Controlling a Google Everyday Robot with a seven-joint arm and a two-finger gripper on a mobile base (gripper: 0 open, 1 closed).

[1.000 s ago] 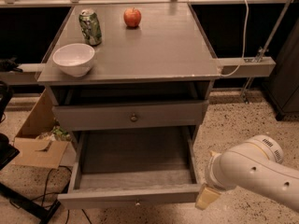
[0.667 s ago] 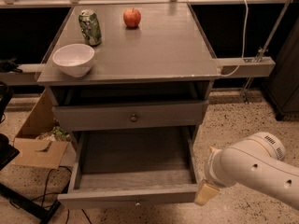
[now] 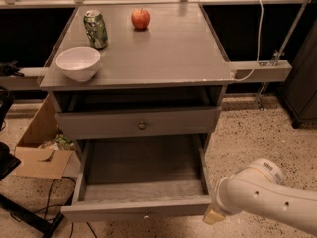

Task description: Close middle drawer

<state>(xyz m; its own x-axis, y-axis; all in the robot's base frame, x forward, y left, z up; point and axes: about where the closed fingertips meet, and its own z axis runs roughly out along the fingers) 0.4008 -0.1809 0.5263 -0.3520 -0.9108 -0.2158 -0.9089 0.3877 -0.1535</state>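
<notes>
Speckled floor lay beneath a grey cabinet [image 3: 148, 58]. Middle drawer [image 3: 114, 209] stood pulled out. Gripper [image 3: 214, 216] sat just beside its front's right end, mostly hidden behind the arm; its aperture was still wide but narrowing.

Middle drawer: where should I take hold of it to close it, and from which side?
Probably the low front panel near its tiny centre knob, approached from the front: the middle drawer stands pulled out, so a central contact should push it straight. The gripper sits by the panel's right end.
</notes>
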